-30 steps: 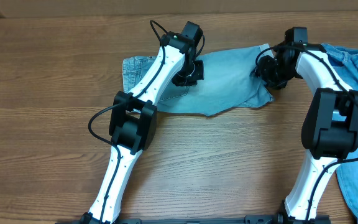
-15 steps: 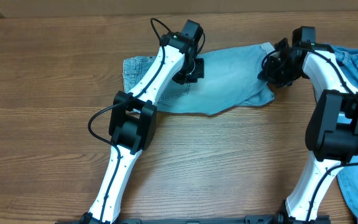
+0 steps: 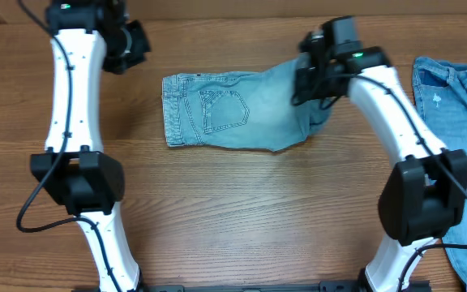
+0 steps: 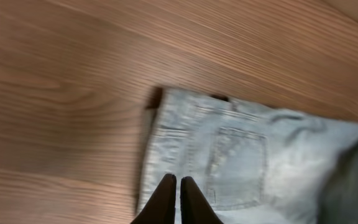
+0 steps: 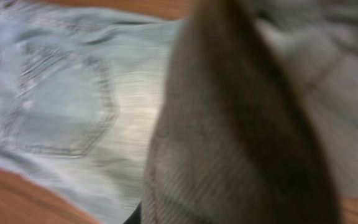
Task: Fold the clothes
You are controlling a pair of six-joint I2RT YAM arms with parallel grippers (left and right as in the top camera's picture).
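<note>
The clothes, pale blue denim shorts [image 3: 217, 113], lie flat at the back middle of the table, one stitched pocket facing up. My right gripper [image 3: 306, 79] is shut on the shorts' right end, and that end is lifted and pulled left over the rest. In the right wrist view a raised fold of denim [image 5: 241, 137] hangs close in front and hides the fingers, with the pocket [image 5: 61, 106] lying beyond. My left gripper [image 3: 134, 45] hangs at the far back left, away from the shorts and shut on nothing. Its closed tips [image 4: 178, 200] show above the waistband end [image 4: 166, 143].
A second, darker blue denim garment [image 3: 456, 122] lies along the table's right side, reaching down toward the front edge. Bare wood table [image 3: 242, 211] surrounds the shorts at the front and left.
The left arm has left the shorts and swung far to the back left. The right gripper has closed on the right end and carried it leftward, lifting a fold.
</note>
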